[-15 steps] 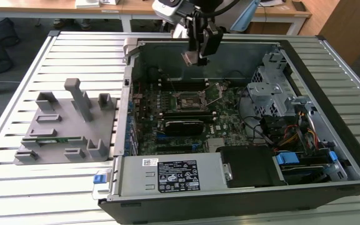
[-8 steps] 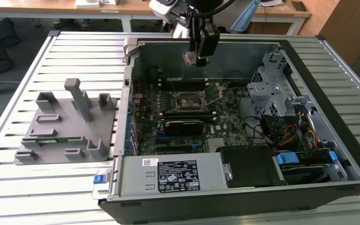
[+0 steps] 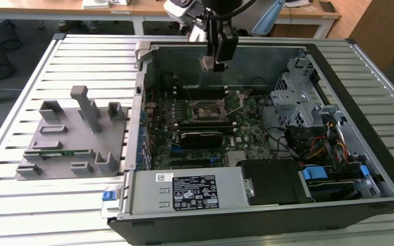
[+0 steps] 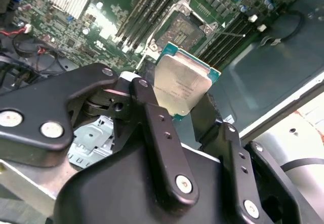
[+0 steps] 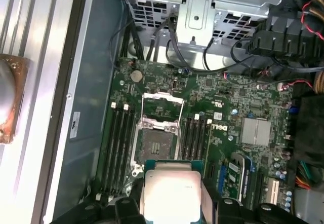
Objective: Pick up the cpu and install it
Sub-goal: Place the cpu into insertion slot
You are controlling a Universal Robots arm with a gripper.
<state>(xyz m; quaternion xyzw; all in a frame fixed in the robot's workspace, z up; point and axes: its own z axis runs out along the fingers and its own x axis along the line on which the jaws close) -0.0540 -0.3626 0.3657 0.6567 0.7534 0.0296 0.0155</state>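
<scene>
My gripper [image 4: 183,96] is shut on the cpu [image 4: 181,86], a flat square chip with a silvery metal top and a green rim; it also shows in the first wrist view [image 5: 171,191]. In the exterior view the gripper [image 3: 213,64] hangs above the far part of the open computer case [image 3: 183,48], over the motherboard [image 3: 252,128]. The socket [image 5: 154,135] lies open below the chip, its metal load frame [image 5: 162,107] flipped up. In the second wrist view the socket [image 4: 179,29] sits just beyond the held chip.
Memory slots [image 5: 117,148] flank the socket on both sides. A metal drive cage [image 3: 296,97] with cables stands at the exterior view's right, a power supply [image 3: 186,190] at the near side. A grey plastic fixture [image 3: 74,136] rests on the slatted table at the exterior view's left.
</scene>
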